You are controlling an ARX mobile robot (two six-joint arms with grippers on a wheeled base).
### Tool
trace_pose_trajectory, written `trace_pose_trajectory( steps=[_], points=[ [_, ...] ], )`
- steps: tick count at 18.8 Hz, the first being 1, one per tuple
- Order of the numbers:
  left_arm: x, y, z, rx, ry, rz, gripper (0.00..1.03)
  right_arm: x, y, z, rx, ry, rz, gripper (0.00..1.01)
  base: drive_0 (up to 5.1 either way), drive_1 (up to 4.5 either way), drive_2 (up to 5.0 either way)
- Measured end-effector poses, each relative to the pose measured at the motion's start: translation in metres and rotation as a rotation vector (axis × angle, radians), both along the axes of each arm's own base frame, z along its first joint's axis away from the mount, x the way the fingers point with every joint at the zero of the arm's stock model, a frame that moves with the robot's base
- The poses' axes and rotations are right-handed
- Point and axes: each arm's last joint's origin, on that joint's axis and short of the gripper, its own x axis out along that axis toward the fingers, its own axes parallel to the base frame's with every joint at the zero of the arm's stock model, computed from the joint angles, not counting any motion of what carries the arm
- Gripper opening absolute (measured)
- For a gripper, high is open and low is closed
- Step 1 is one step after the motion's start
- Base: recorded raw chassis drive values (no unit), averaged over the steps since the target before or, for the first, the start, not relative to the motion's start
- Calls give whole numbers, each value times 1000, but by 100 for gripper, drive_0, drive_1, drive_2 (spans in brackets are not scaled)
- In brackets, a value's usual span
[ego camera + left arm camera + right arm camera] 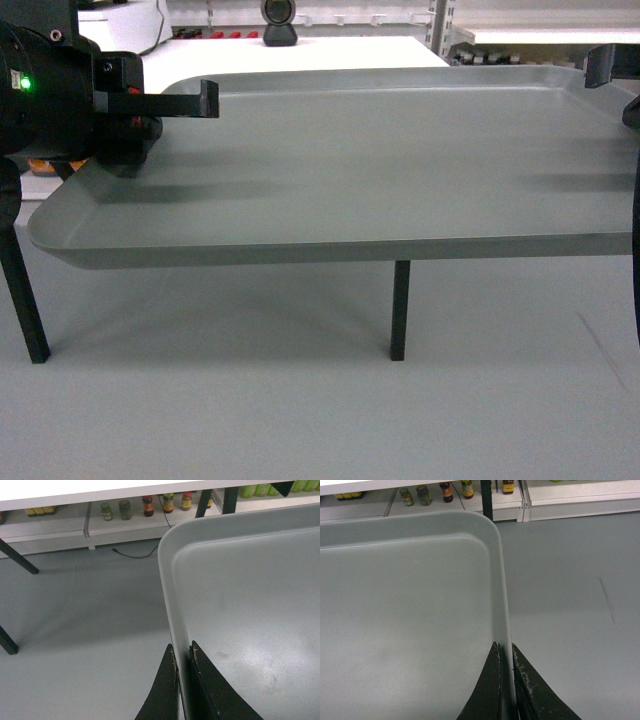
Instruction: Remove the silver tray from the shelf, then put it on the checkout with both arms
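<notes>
Small jars [145, 506] with coloured lids and labels are standing in a row on a low white rack [125, 527] at the far side of the grey floor [85, 610], and more of them [432, 492] are showing in the right wrist view. A black cable [135, 555] is lying on the floor just in front of that rack. Black table legs [400, 310] are standing on the floor, and a dark round device [280, 20] is sitting at the far end of a white tabletop [300, 55].

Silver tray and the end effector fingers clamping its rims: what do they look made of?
Large rectangular grey-silver tray: probably brushed or matte metal, given its dull even sheen and thin rolled rim. Black end effector fingers: likely hard plastic, matte with scuffed whitish edges.
</notes>
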Motion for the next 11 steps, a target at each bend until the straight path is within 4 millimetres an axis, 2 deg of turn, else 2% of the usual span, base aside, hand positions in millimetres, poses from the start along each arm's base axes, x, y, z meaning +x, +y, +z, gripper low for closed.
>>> trace_pose_trajectory(
  steps=[9,11],
  points=[
    [0,0,0,0,1,0,3,0,0,0,0,1,1,3,-500,245,245],
    [1,2,0,3,3,7,3,0,2,0,-1,-4,2,3,0,0,0]
  ],
)
